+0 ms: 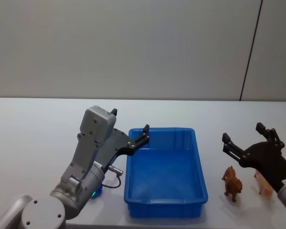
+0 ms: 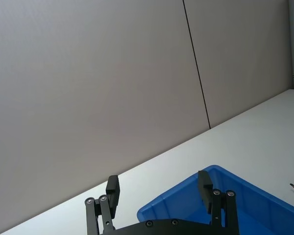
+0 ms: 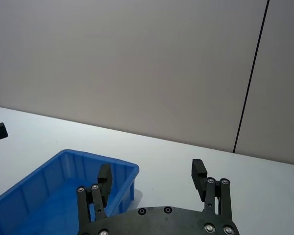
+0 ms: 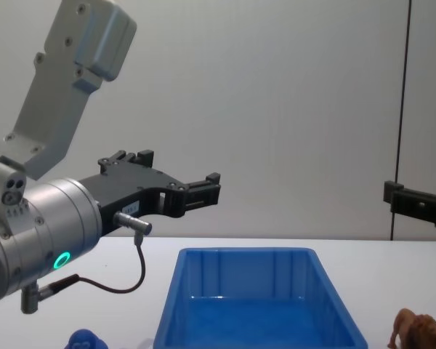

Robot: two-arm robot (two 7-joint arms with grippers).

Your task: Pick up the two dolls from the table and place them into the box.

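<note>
White table (image 1: 38,143) under a grey wall carries the blue box (image 1: 165,210) at its centre. Left pincer (image 1: 130,120) hangs spread wide and empty over the box's left rear rim. Right pincer (image 1: 242,132) is wide apart too, holding nothing, above the lion (image 1: 232,181) and pink doll (image 1: 264,185), which stand side by side on the table right of the box. Blue doll (image 4: 86,340) sits on the table left of the box
</note>
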